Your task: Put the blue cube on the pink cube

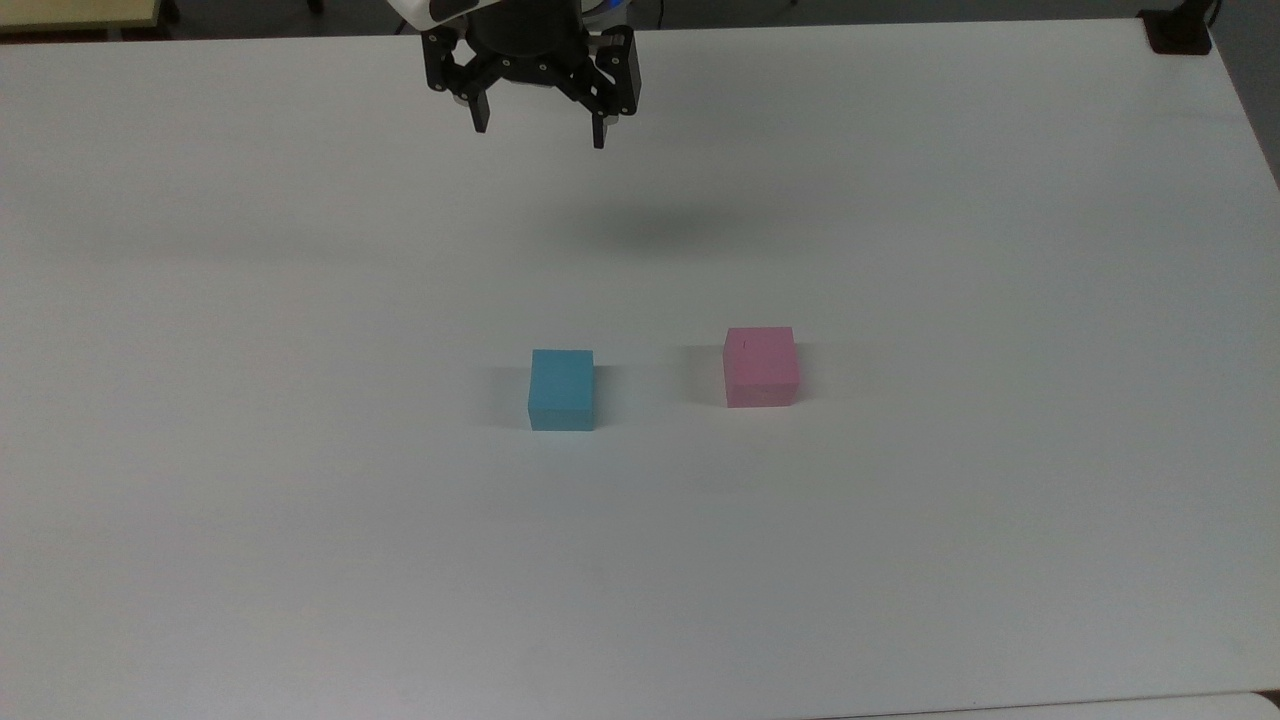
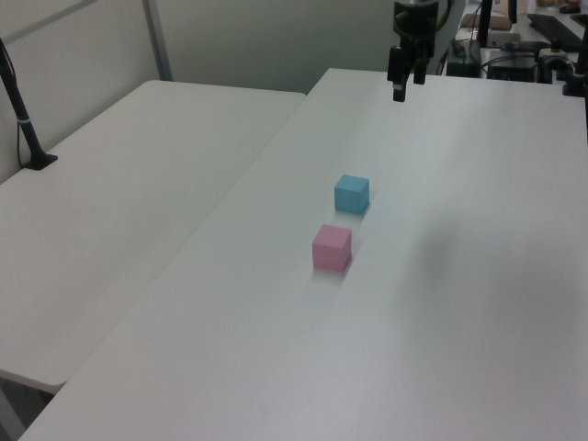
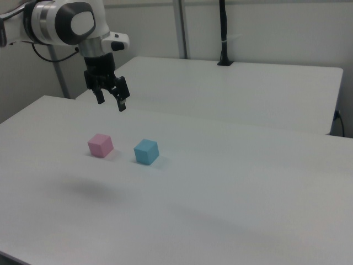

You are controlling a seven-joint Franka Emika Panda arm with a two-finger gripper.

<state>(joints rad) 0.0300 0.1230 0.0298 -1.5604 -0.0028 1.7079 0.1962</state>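
Observation:
The blue cube [image 1: 562, 389] rests on the white table [image 1: 300, 500] near its middle, also seen as the blue cube [image 2: 352, 194] and the blue cube [image 3: 146, 151]. The pink cube [image 1: 761, 366] sits apart from it, to the top view's right, with a tiny dark mark on top; it is the pink cube [image 2: 332, 247] and the pink cube [image 3: 100, 145]. My gripper [image 1: 540, 136] hangs open and empty high above the table's far part, well away from both cubes; it is the gripper [image 2: 405, 87] and the gripper [image 3: 111, 102].
A second white table [image 2: 129, 230] adjoins on the left view's left. A black post stands on a base [image 3: 224, 33] there. A black object [image 1: 1178, 30] sits at the top view's far right corner.

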